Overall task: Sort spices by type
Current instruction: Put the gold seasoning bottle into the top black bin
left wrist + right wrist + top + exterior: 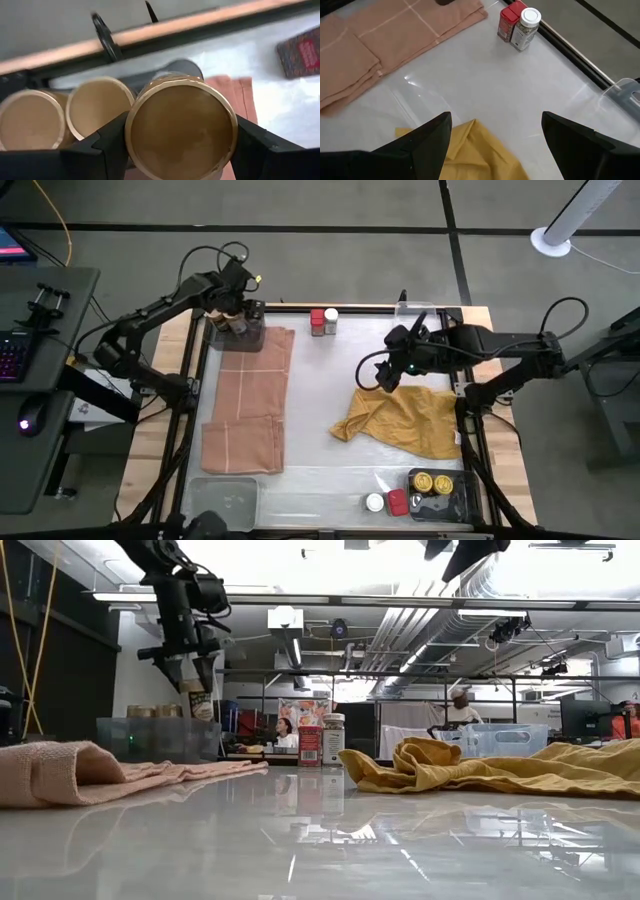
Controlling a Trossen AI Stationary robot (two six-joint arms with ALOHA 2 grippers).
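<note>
A: Left gripper (236, 317), upper left of the overhead frame, above the clear tray (247, 338) at the table's far left corner. Clamped on a tan-lidded jar (181, 128): in the left wrist view a dark finger (112, 145) against each side of the lid.

B: Seen from table height too, upper left: gripper (195, 675) pointing down, jar (201, 705) hanging just above the tray (160, 738). More in the tray?

A: Two more tan lids (99, 109), side by side, just beside the held one. A pink cloth (250, 402) spread down the left side, its far end reaching the tray.

B: And the right gripper (385, 376)?

A: Centre right of the overhead frame, over the far edge of the mustard-yellow cloth (405, 420). Spread wide, nothing between the fingers (427, 142) in its own wrist view, only bare white table (485, 85) and a corner of yellow cloth.

B: Other jars?

A: A red-lidded jar (317, 323) and a white-lidded jar (330, 321), touching, top centre at the table's far edge. Bottom right: a dark tray (440, 498) with two yellow-gold lids (432, 482), plus a white lid (375, 502) and a red jar (397, 502) just left of it. Another clear tray (224, 500) at bottom left; contents hard to tell.
</note>
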